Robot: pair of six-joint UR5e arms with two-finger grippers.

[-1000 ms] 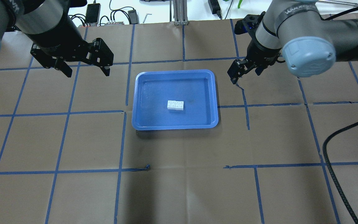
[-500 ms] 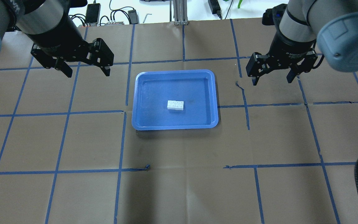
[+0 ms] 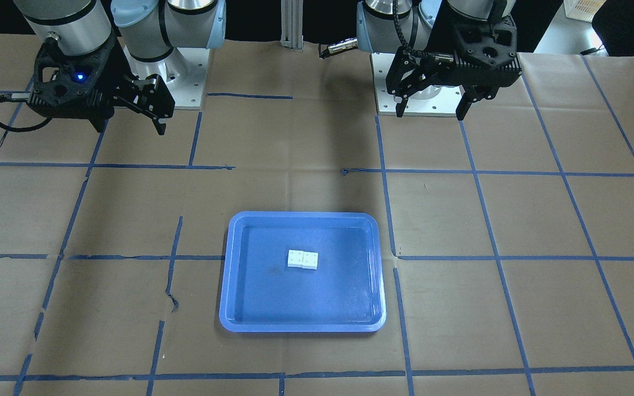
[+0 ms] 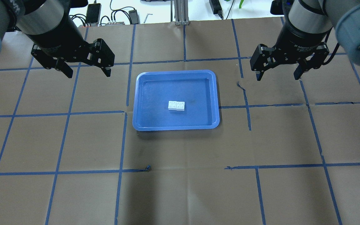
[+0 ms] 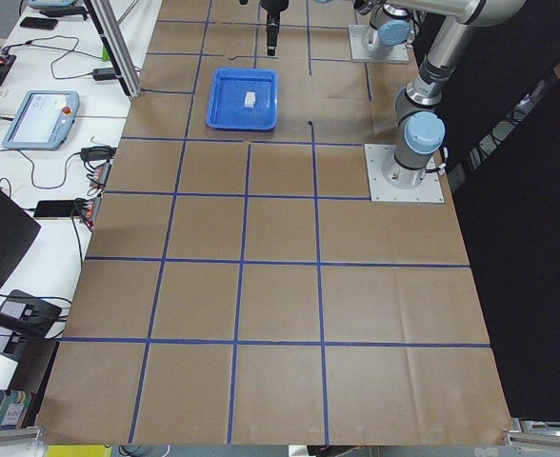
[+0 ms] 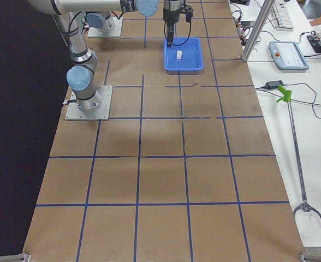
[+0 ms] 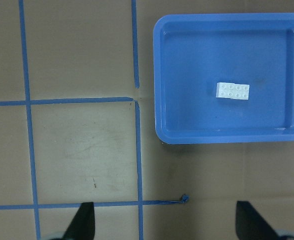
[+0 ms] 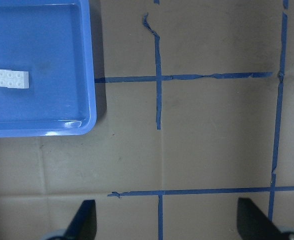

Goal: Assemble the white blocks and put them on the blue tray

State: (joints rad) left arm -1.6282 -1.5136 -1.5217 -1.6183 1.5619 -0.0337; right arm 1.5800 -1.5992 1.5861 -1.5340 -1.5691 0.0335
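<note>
- The brown paper-covered desk (image 4: 180, 193), gridded with blue tape, carries a large shallow glossy blue plastic tray (image 4: 176, 127).
- My left tool (image 4: 88, 74) and right tool (image 4: 277, 77) hang on either side of the tray, fingers wide apart, gripping nothing.
- 2 small white studded plastic blocks (image 4: 176, 106) lie touching, side by side, near the tray's centre.

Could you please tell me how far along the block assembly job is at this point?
Done: the two small white studded plastic blocks lie touching side by side inside the shallow glossy blue plastic tray. In hand: nothing; the left pincer and right pincer hover open, empty, clear of it. Left: apparently nothing.
</note>
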